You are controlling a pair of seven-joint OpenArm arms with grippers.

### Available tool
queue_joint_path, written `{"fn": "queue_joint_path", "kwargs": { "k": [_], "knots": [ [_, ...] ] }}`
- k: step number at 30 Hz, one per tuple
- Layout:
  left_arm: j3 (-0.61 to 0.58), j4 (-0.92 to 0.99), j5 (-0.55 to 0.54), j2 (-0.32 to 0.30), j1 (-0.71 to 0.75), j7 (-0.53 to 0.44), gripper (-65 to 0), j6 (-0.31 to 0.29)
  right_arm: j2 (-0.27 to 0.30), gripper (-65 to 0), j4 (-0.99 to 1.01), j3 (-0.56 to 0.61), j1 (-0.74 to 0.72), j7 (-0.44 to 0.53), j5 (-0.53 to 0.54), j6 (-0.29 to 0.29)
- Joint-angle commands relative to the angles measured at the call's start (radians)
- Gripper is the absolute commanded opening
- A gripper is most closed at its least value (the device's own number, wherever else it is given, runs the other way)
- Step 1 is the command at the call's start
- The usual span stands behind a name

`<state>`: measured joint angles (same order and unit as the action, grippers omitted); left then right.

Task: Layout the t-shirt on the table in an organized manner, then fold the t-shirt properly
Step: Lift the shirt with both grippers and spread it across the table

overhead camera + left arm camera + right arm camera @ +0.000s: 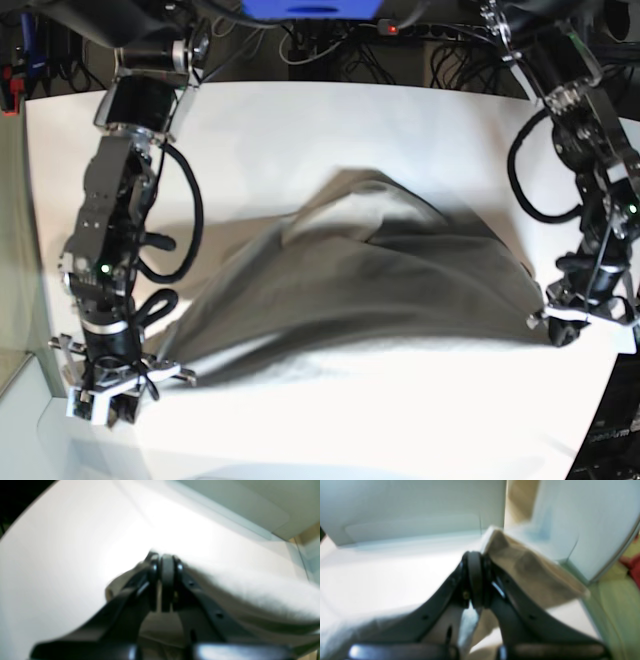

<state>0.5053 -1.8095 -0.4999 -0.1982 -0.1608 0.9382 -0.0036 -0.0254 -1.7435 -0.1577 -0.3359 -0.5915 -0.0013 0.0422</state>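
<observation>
The grey-beige t-shirt [380, 290] hangs stretched across the white table [300, 130] between my two arms. Its upper edge bulges toward the back and its outline is blurred. My right gripper [158, 372] sits low at the near left corner, shut on one end of the cloth. My left gripper [545, 318] is at the right edge, shut on the other end. In the left wrist view the left gripper [166, 565] pinches the t-shirt [250, 590] above the table [62, 542]. In the right wrist view the right gripper [476, 562] clamps a fold of t-shirt [532, 572].
Cables and dark equipment [330, 40] line the far side behind the table. The table's left edge [30, 260] runs close beside my right arm, and its right edge lies just past my left gripper. Greenish floor [615, 610] shows beyond the table corner.
</observation>
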Motion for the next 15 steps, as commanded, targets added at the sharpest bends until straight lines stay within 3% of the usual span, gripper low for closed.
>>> {"fn": "queue_joint_path", "kwargs": {
  "k": [1, 12, 15],
  "knots": [
    [0.005, -0.003, -0.004, -0.024, -0.038, -0.034, -63.7, -0.002, 0.011, -65.0, -0.003, -0.003, -0.047, 0.044, -0.004, -0.020],
    [0.002, 0.230, -0.001, -0.037, -0.256, -0.035, -63.6, -0.002, 0.080, -64.8, 0.135, 0.010, -0.137, 0.034, -0.003, -0.020],
    [0.000, 0.319, 0.005, -0.040, -0.316, -0.035, -63.2, -0.002, 0.084, -59.3, 0.199, 0.017, -0.137, 0.034, -0.004, -0.020]
  ]
}}
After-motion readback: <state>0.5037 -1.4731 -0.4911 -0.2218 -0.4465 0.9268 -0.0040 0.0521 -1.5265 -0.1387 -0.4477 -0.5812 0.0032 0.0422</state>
